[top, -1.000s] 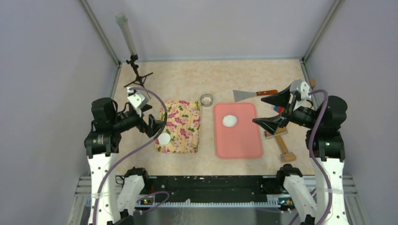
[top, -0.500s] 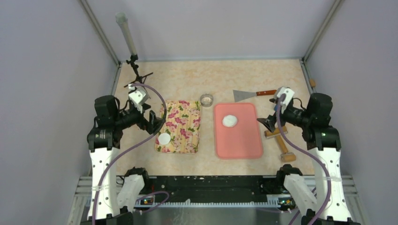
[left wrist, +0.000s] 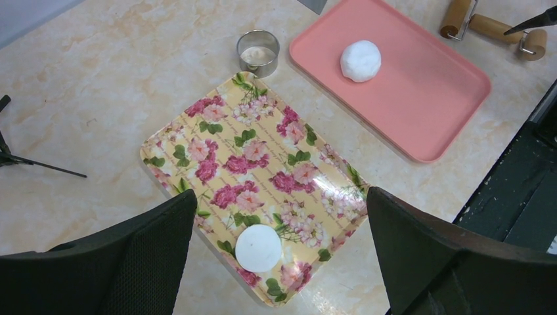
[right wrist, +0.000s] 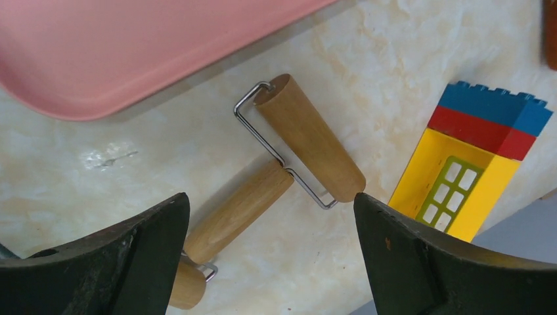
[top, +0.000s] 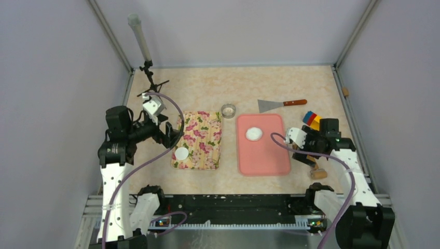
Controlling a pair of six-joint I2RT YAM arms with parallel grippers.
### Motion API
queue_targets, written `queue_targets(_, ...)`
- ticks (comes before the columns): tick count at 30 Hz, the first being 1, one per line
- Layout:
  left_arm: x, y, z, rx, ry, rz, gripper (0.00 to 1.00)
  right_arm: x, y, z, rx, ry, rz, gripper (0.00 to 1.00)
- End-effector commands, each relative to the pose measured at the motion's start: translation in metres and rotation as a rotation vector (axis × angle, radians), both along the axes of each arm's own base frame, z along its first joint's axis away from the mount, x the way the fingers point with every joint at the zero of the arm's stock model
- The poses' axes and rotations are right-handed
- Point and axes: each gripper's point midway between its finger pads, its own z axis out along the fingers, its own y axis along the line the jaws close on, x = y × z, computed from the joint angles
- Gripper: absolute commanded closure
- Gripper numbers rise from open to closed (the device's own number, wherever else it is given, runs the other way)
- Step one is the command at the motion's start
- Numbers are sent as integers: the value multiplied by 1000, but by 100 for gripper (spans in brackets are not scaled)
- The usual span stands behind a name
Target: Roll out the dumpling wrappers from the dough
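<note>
The dough (left wrist: pixel 360 60) is matte, roller (right wrist: pixel 309 146) smooth wood, ring cutter (left wrist: pixel 257 69) shiny metal.

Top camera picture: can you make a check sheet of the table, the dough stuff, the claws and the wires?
Surface: beige marbled table.
Job's things: dough on pink board; one wrapper on floral tray; ring cutter behind them; roller right of board.
Clutter: scraper, toy block house.
Grippers: left claw open, empty; right claw open over roller, not gripping.
Cables: purple cable loops off each arm.
Surroundings: grey walls; black stand back left.
</note>
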Motion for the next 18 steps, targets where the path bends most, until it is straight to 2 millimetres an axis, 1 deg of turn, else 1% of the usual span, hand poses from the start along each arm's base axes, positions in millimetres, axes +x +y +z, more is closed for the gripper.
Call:
queue_targets(1,7,1,2,-16,-15,16,1,27,-20,3,-94,-31,-73,9)
queue_targets(2,7,2,2,-15,-12,21,1,24,-21,2,-88,4,-103,12)
queue_targets(4,8,3,0,-12,-11,26,1,15,-26,-7,-92,72,-156,16)
queue_targets(7,10,4,0,-10,-16,38,1,11,-36,-23,-124,89,-235,17)
queue_targets(9,10,5,0,-9,-17,43,1,3,-41,-34,-145,114,-277,17)
queue_targets(13,10,5,1,-8,-25,44,1,-10,-42,-52,-150,183,-294,20)
queue_targets(16,11,5,2,-7,-29,49,1,-11,-40,-66,-140,213,-300,24)
queue_targets(17,11,6,2,-6,-29,51,1,-10,-40,-70,-137,222,-309,26)
queue_targets(18,11,6,1,-6,-28,53,1,-7,-42,-73,-133,226,-324,30)
